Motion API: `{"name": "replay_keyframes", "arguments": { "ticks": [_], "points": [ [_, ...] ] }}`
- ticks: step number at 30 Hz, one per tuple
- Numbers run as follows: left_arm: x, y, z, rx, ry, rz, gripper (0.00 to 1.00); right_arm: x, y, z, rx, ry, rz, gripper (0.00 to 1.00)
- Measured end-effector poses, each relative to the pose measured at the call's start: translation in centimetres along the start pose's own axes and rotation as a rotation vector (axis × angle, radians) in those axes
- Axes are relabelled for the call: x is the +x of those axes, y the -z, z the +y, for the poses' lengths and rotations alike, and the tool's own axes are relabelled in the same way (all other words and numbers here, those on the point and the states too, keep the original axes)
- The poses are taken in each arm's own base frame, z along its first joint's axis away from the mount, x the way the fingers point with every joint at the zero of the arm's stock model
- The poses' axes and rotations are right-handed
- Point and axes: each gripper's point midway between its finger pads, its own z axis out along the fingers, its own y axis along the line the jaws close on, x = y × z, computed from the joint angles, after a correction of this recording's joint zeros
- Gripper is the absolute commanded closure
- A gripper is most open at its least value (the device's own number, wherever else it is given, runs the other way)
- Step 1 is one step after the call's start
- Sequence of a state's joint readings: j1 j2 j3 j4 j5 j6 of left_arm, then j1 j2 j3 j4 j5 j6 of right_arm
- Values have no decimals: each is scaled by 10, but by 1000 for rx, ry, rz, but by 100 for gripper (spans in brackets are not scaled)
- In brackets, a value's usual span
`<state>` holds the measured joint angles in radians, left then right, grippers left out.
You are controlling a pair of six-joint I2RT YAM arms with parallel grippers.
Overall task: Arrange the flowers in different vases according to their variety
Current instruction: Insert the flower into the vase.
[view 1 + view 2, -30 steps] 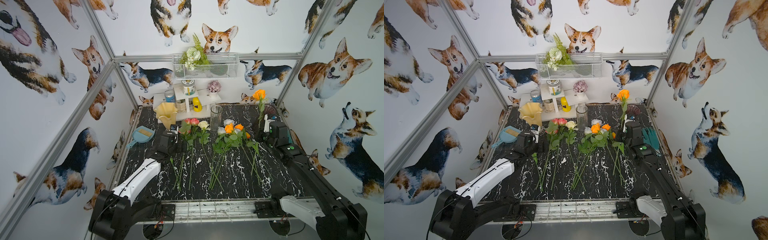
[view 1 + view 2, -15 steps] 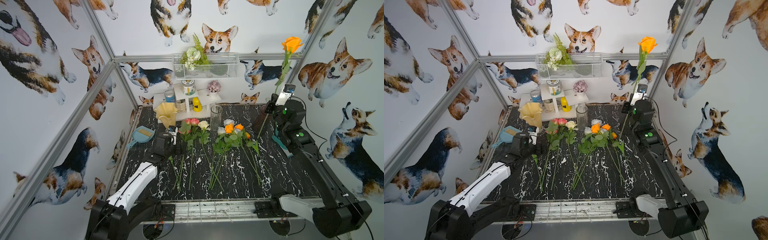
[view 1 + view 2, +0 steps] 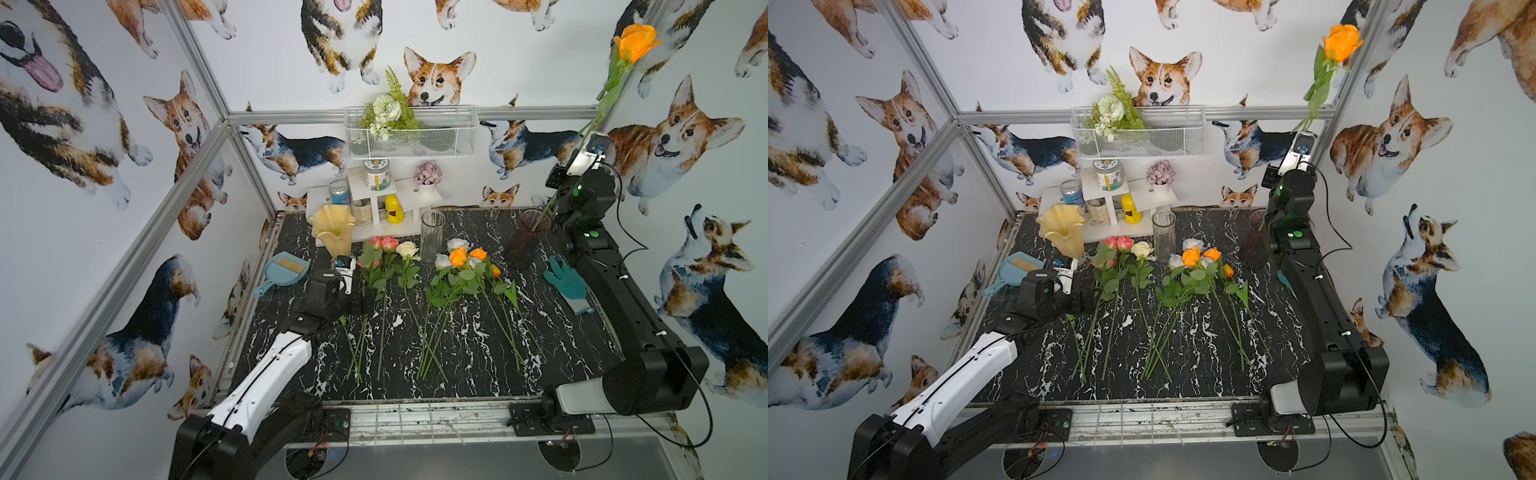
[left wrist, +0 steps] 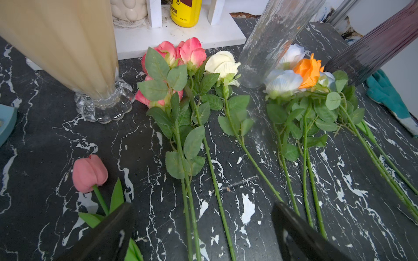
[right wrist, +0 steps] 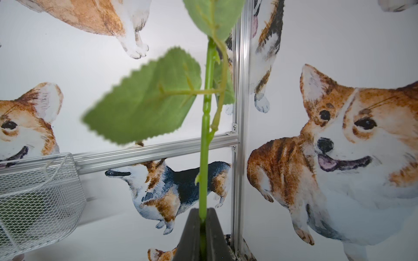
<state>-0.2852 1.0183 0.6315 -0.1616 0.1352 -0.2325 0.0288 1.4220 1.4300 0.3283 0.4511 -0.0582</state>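
1. Worktop (image 3: 457, 374): black marble-pattern surface.
2. Right arm: reaches to the far right corner. The right gripper (image 5: 202, 214) is clamped on the green stem of the orange rose (image 3: 635, 38), which stands nearly upright with its head high above the worktop. The stem's lower end is at the mouth of the purple vase (image 3: 525, 245); insertion depth cannot be determined.
3. Left arm: extends along the left side. The left gripper (image 4: 196, 230) has its jaws fully apart and grips nothing. In the left wrist view, the pink rose stems run through the gap.
4. Vases, along the far edge: cream vase (image 3: 332, 228) toward the far left corner, clear vase (image 3: 431, 232) at mid-edge, purple vase toward the far right corner. All are upright.
5. Flowers lying flat at centre, heads toward the far edge: pink roses (image 3: 384, 243), cream rose (image 3: 406, 249), a mixed cluster of pale and orange roses (image 3: 461, 257).
6. Pink tulip (image 4: 89, 172): lies just beside the left gripper.
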Motion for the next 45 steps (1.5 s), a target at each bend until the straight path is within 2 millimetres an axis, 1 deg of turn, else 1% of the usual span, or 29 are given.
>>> {"name": "replay_keyframes", "arguments": {
  "ticks": [4, 9, 13, 16, 17, 20, 21, 23, 25, 27, 29, 35, 37, 40, 43, 45],
  "points": [
    [2, -1, 1, -1, 9, 5, 0, 14, -16, 0, 30, 19, -12, 100],
    [1, 0, 2, -10, 8, -1, 0, 39, -31, 3, 49, 48, -2, 100],
    [1, 0, 5, -27, 9, -4, 1, 58, -36, 5, 50, 66, 17, 100],
    [2, 0, 6, -33, 9, 0, 1, 75, -35, 7, 47, 79, 42, 100],
    [2, 1, 7, -39, 10, 0, 0, 80, -35, 7, 44, 84, 52, 96],
    [2, 2, 10, -56, 14, 1, 0, 92, -33, 8, 36, 95, 74, 37],
    [3, 2, 10, -59, 14, 2, 0, 96, -31, 8, 31, 99, 82, 25],
    [3, 3, 13, -75, 15, 2, 0, 98, -29, 7, 30, 104, 91, 11],
    [4, 4, 17, -95, 19, 4, 0, 96, -26, 5, 30, 104, 93, 4],
    [5, 5, 21, -116, 31, 6, 0, 91, -22, 3, 31, 103, 90, 0],
    [6, 6, 23, -128, 33, 8, 0, 86, -19, 2, 29, 96, 88, 0],
    [13, 9, 32, -177, 63, 30, 1, 86, -7, 1, 0, 67, 140, 0],
    [17, 10, 36, -199, 76, 44, 2, 88, -1, 2, -20, 52, 167, 0],
    [24, 11, 43, -241, 102, 74, 4, 97, 10, 5, -57, 32, 228, 0],
    [34, 12, 49, -279, 145, 112, 9, 110, 25, 11, -103, 9, 299, 0],
    [42, 13, 50, -290, 183, 136, 13, 118, 38, 19, -146, 0, 350, 0]
  ]
}}
